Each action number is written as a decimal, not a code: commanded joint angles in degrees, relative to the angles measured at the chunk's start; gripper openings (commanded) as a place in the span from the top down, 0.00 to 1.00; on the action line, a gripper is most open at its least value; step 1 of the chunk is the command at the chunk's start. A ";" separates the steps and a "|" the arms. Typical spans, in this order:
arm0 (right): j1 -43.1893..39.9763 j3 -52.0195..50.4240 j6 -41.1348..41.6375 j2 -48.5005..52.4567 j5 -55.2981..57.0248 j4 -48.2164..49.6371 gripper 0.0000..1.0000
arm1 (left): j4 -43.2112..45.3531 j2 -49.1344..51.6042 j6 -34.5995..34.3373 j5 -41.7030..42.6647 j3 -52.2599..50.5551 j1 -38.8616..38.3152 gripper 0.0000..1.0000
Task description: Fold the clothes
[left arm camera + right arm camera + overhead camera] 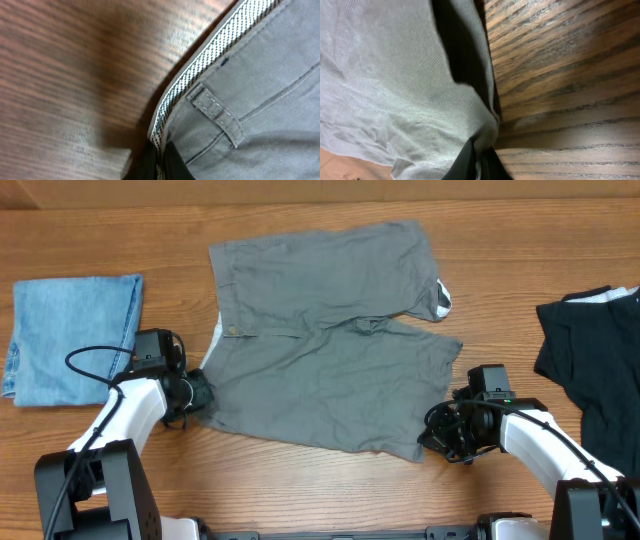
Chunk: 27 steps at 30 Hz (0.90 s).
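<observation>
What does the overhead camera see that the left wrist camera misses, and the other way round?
Only overhead: the whole gray shorts, folded blue denim, a black garment and the right claw. Only left wrist: the waistband's patterned lining and a stitched belt loop, close up. Both: the shorts' gray fabric and the wooden table.

- The left arm (130,412) rises from the lower left of the overhead frame, its white link slanting up and to the right.
- The left gripper (196,393) points almost straight down, its dark fingers (175,165) pinched together on the edge of the shorts (320,370).
- The right arm (545,442) comes in from the lower right and stretches left.
- The right gripper (436,434) points down at a tilt, clamped on the shorts' corner.
</observation>
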 commanded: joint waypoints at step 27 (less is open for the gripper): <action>0.22 21.31 -0.48 -0.42 10.56 -23.54 0.96 | -33.88 0.48 -4.44 0.20 19.47 0.31 0.96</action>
